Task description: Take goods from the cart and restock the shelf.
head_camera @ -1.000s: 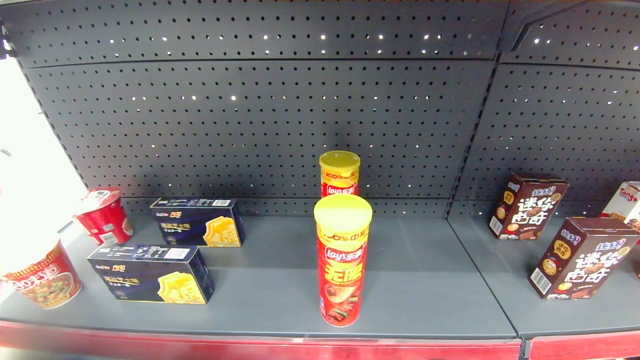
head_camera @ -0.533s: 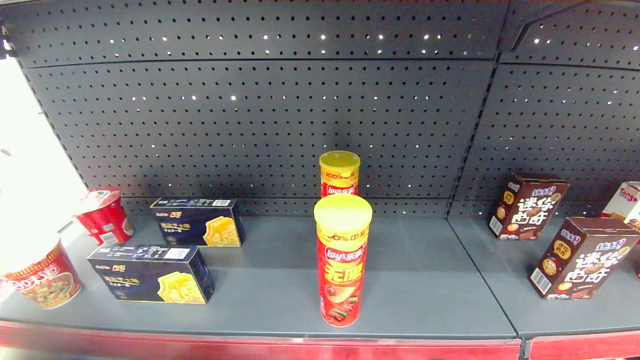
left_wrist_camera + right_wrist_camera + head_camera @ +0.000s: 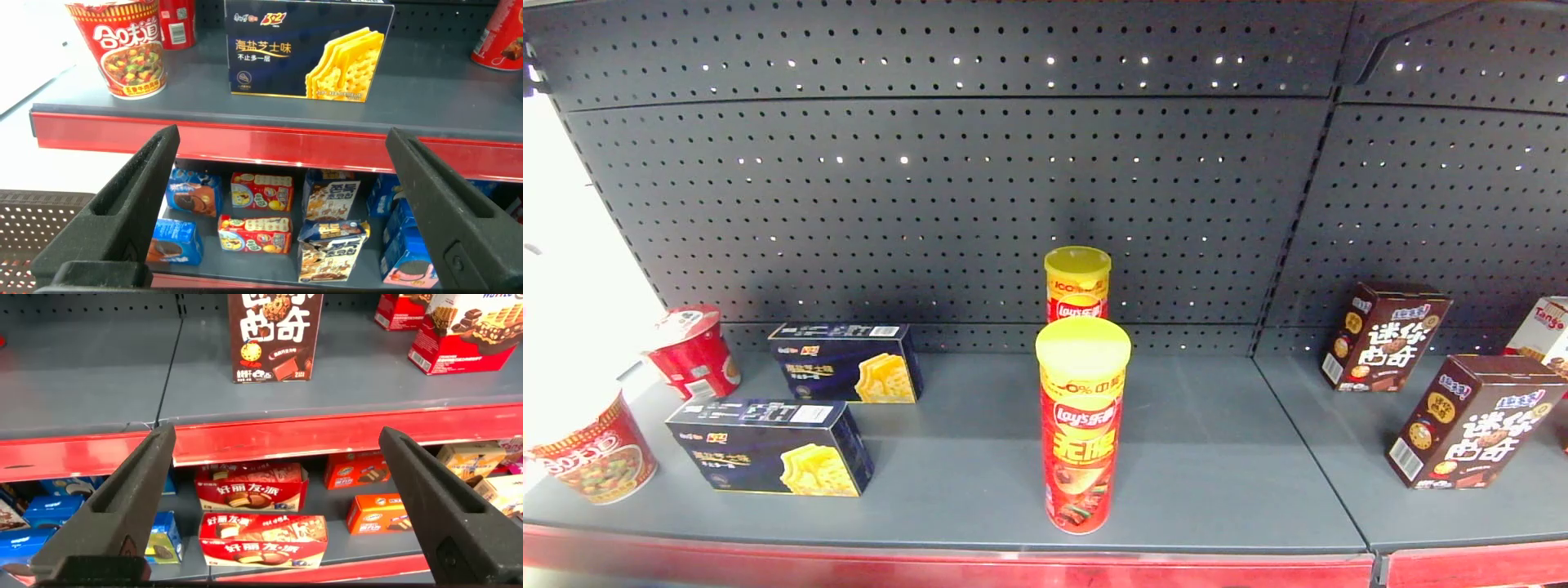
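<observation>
My left gripper [image 3: 283, 135] and right gripper [image 3: 278, 433] are spread wide and empty, facing the shelf's [image 3: 1217, 457] red front edge. The front chip can [image 3: 1082, 425] stands upright near that edge, long axis vertical. It hides the rear can's [image 3: 1077, 284] lower body.

Shelf [image 3: 1217, 457], head view: stock in four groups across the frame.
Lower left: front noodle cup [image 3: 588, 449] at the edge, rear noodle cup [image 3: 693, 351] behind it to the right. Next right: front cracker box [image 3: 772, 447], with rear cracker box [image 3: 848, 363] behind by the pegboard panel [image 3: 931, 204]. Centre: front chip can [image 3: 1081, 425] upright, rear chip can [image 3: 1077, 284] directly behind. Right: rear cookie box [image 3: 1384, 336], with front cookie box [image 3: 1474, 420] nearer the edge and farther right.
</observation>
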Available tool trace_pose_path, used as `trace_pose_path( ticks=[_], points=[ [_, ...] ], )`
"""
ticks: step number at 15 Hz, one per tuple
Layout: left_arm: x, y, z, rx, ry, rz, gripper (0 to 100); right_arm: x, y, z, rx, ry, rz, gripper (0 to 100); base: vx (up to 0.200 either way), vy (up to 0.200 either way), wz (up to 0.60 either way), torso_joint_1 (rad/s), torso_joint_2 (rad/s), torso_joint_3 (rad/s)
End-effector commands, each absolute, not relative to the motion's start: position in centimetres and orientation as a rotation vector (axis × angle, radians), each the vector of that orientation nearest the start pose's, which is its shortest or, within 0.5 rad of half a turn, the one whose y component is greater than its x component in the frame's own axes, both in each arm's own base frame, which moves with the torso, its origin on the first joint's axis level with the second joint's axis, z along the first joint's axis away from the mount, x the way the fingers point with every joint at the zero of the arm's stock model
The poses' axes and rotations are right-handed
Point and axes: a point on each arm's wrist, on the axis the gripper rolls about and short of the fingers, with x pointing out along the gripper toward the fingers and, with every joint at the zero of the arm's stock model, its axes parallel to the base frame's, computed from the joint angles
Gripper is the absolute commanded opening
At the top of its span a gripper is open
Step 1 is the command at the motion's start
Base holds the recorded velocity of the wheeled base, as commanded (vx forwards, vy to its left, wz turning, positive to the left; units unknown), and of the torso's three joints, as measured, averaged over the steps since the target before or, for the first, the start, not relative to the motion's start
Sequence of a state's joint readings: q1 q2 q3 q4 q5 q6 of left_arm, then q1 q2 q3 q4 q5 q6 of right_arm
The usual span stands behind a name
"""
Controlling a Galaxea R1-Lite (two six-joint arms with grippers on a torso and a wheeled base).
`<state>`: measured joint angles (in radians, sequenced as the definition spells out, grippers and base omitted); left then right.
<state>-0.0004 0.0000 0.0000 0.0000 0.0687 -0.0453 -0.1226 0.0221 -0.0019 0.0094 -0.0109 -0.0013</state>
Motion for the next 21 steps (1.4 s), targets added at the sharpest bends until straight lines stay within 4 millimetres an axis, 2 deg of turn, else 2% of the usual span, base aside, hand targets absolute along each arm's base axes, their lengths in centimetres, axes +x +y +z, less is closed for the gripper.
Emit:
trace_pose_path(
  ticks=[1,14,16,21],
  points=[
    [-2.29,0.16,7.55,-0.046,-0.002,0.067,100,-2.08,0.23,7.55,0.000,0.034,-0.133,100,0.000,0.000,0.00,0.000,0.00,0.000],
    [-2.28,0.13,7.55,-0.038,-0.001,0.057,100,-2.08,0.23,7.60,0.000,0.034,-0.133,100,0.000,0.000,0.00,0.000,0.00,0.000],
    [-2.28,0.14,7.55,-0.044,-0.001,0.063,100,-2.07,0.23,7.56,0.000,0.035,-0.133,100,0.000,0.200,0.00,0.002,0.00,0.005],
    [-2.28,0.14,7.55,-0.044,-0.001,0.061,100,-2.08,0.23,7.60,0.000,0.034,-0.133,100,0.000,0.000,0.00,0.000,0.00,0.000]
  ],
)
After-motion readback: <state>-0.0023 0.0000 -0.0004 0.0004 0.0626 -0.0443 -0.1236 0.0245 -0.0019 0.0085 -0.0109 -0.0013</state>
